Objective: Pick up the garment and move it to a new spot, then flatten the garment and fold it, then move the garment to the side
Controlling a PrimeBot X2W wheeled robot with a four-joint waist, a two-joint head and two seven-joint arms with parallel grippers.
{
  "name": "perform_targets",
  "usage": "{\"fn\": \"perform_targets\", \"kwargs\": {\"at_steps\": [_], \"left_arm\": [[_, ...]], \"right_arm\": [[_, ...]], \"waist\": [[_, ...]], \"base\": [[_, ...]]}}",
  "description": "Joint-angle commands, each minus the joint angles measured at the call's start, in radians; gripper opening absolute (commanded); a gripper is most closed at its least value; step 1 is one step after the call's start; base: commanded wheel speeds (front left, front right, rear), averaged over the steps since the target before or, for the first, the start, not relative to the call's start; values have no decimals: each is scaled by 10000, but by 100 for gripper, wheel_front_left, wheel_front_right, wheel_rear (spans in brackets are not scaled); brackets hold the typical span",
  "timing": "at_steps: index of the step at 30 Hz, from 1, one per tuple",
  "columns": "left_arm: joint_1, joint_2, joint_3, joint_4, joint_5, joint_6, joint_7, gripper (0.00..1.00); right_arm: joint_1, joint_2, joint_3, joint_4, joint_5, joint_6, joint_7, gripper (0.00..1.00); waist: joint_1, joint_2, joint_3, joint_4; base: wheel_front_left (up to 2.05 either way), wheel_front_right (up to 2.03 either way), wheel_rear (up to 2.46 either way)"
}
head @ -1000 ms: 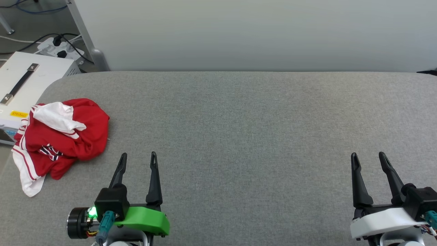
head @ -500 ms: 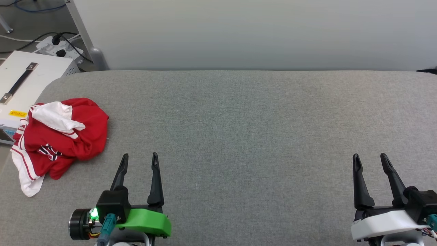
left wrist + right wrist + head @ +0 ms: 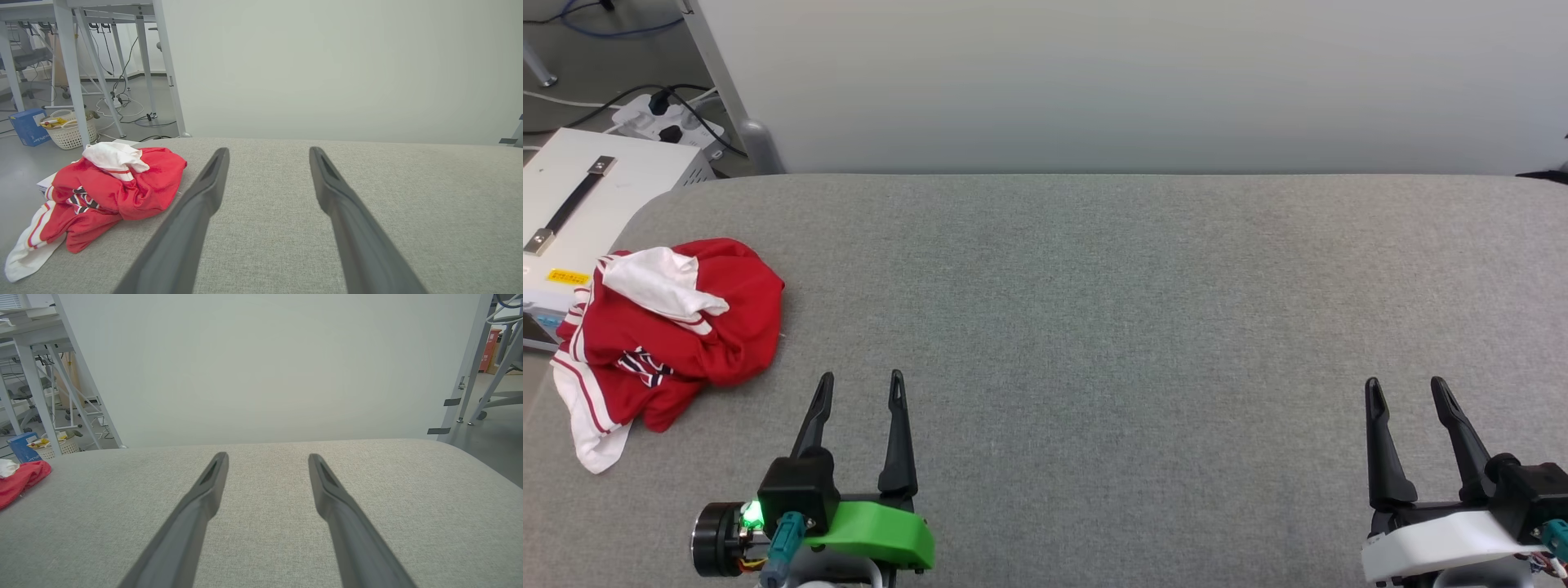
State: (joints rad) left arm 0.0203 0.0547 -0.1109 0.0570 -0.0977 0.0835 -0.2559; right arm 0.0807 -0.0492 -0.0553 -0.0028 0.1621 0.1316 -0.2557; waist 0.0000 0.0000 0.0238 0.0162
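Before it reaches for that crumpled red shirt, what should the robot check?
1. Left gripper open and empty: ok.
2. Right gripper open and empty: ok.
3. Red jersey T-shirt in view, crumpled at the grey padded table's left end: ok.
4. Bare surface between left gripper and shirt: ok.
5. Shirt wholly on the table: cannot tell; a white sleeve reaches the edge.

Head camera: I look down on the desk; wrist cameras skim low toward the wall; all share the garment.
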Motion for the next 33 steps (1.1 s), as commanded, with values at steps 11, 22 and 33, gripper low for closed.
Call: {"fn": "perform_targets", "kwargs": {"at_steps": [11, 22, 33], "left_arm": [[90, -45, -19, 86, -71, 87, -59, 100], [-53, -45, 61, 123, -80, 103, -59, 100], [-131, -45, 300, 146, -343, 147, -59, 100]], "right_arm": [[101, -10, 41, 6, -38, -9, -61, 100], [105, -10, 64, -54, -48, -9, -61, 100], [31, -10, 166, -83, -170, -9, -61, 100]], "waist": [[0, 0, 30, 66], [0, 0, 176, 767], [0, 0, 358, 2173]], "base": [[0, 0, 0], [0, 0, 0], [0, 0, 0]]}}
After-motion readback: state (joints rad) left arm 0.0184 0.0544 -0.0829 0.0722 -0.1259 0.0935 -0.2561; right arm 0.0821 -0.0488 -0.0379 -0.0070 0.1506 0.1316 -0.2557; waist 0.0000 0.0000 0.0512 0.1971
